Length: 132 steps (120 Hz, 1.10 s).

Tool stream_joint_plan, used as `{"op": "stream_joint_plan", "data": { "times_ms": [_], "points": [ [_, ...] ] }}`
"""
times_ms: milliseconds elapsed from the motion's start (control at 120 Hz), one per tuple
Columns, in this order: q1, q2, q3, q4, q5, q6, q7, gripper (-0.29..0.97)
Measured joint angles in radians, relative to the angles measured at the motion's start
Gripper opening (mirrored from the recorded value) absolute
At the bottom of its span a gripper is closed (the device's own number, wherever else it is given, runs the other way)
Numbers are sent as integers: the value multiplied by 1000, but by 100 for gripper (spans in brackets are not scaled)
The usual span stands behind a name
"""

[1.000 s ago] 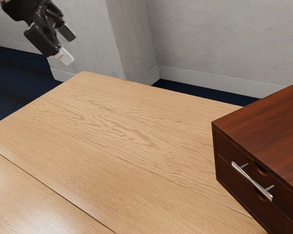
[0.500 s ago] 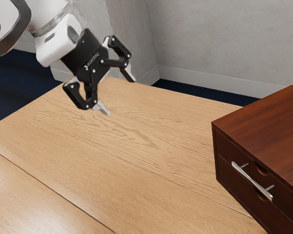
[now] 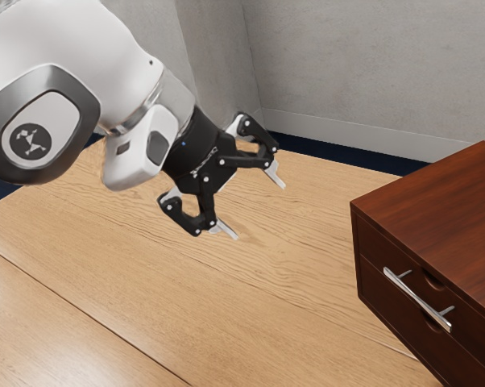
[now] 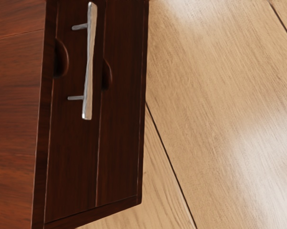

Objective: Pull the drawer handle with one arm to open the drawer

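Approach step, judged as about halfway through: hovering over the light oak surface [image 3: 146, 274] with the gripper [image 3: 251, 205] well apart from the dark wooden drawer chest [image 3: 444, 201] at the exterior view's right. Spread wide, with nothing between the fingers [image 3: 273, 172]. Facing the chest, to judge by the wrist view, with the silver bar handle [image 4: 88, 62] ahead of the hand, mounted on two short posts across the drawer front [image 4: 119, 119], shut flush as far as can be told. In the exterior view, found on the upper half of the chest's front, running slantwise. To do this well: travel toward the chest at handle height, clear of the surface; turn the wrist so as to set one finger on each side of the bar, across its length rather than along it; aim between the two posts, at mid-bar; slide in far enough to reach behind the bar without striking the drawer front; close only then. Afterwards pull straight out, square to the front, avoiding any sideways drag likely to jam the drawer or shift the chest.
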Motion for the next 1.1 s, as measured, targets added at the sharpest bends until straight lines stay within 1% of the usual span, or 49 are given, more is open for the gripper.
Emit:
{"op": "stream_joint_plan", "data": {
  "times_ms": [167, 342, 492, 575, 667, 1100],
  "points": [
    [-7, -1, -5, -49, -8, 115, 18, 51],
    [-7, 6, -27, -105, -46, 203, 12, 46],
    [-1, 14, -78, -140, -79, 252, -2, 44],
    [3, 4, -119, -181, -87, 275, -10, 44],
    [4, 6, -135, -207, -92, 302, -19, 43],
    [3, 132, -150, -210, -97, 415, -66, 40]
  ]
}}
